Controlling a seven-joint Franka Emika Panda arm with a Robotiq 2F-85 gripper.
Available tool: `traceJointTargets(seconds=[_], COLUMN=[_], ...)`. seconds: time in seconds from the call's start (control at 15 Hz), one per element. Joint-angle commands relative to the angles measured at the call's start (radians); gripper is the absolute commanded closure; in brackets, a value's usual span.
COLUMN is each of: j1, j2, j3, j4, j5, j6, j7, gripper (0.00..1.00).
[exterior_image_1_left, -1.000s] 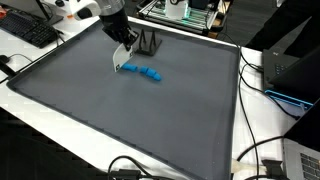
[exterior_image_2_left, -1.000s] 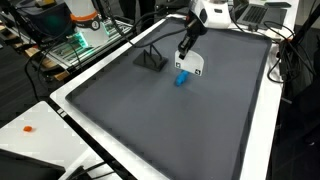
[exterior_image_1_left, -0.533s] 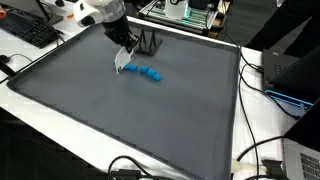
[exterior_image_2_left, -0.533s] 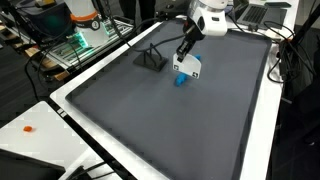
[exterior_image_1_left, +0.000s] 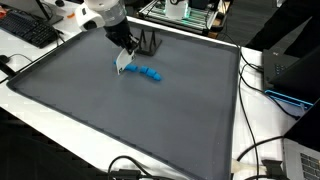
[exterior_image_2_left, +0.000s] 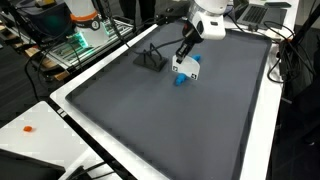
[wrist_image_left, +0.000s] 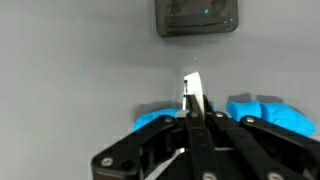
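Observation:
My gripper (exterior_image_1_left: 127, 50) hangs over the far part of a dark grey mat (exterior_image_1_left: 120, 120). It is shut on a thin white flat piece (exterior_image_1_left: 122, 63), which dangles below the fingers. This piece also shows in an exterior view (exterior_image_2_left: 190, 66), and edge-on in the wrist view (wrist_image_left: 192, 90) between the closed fingertips (wrist_image_left: 193, 108). A blue lumpy object (exterior_image_1_left: 148, 73) lies on the mat just beside and below the gripper. It appears in both exterior views (exterior_image_2_left: 181, 79) and on either side of the fingers in the wrist view (wrist_image_left: 262, 112).
A small black stand (exterior_image_1_left: 148, 42) sits on the mat behind the gripper and shows in both exterior views (exterior_image_2_left: 151, 57) and the wrist view (wrist_image_left: 197, 17). The mat lies on a white table (exterior_image_1_left: 60, 120). A keyboard (exterior_image_1_left: 28, 30), cables and equipment surround the table.
My gripper has come down a little with the white piece, moving toward the blue object. The blue object has not moved.

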Motion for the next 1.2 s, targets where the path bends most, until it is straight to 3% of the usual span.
traceJointTargets(seconds=[0.0,1.13], j1=[-0.010,-0.016], j2=[0.032,0.041], j3=[0.006,0.022], j4=[0.000,-0.006], j5=[-0.009,0.025], j6=[0.003,-0.018], j7=[-0.013,-0.027], gripper=[0.99,0.99])
